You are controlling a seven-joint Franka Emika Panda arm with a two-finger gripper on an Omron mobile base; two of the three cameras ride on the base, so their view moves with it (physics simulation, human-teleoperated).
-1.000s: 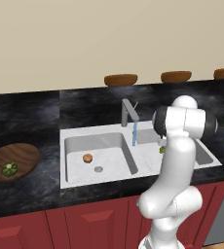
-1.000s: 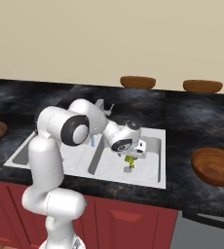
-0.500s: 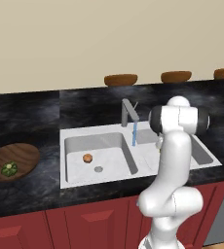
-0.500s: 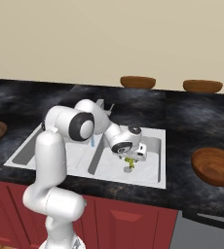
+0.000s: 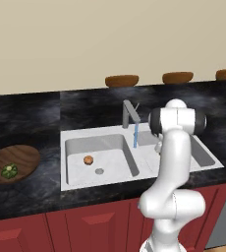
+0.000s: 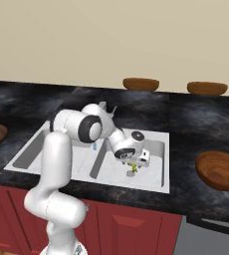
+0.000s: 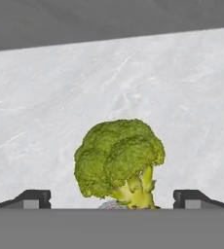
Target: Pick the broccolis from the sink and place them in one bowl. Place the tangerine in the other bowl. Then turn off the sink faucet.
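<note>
Left base view: tangerine lies at centre left of the frame in the left basin of the sink; one broccoli already sits in the wooden bowl at far left; water runs from the faucet.
Right base view: gripper hangs low in the right basin, just right of centre, over the second broccoli.
Hand view: floret's head fills lower centre, with the fingertips spread wide on either side, nothing held.
Advice: I judge the hand should drop a little further, stay centred, and close on the stem or lower head, not the crown.
Risk: a glancing pinch could roll it.
</note>
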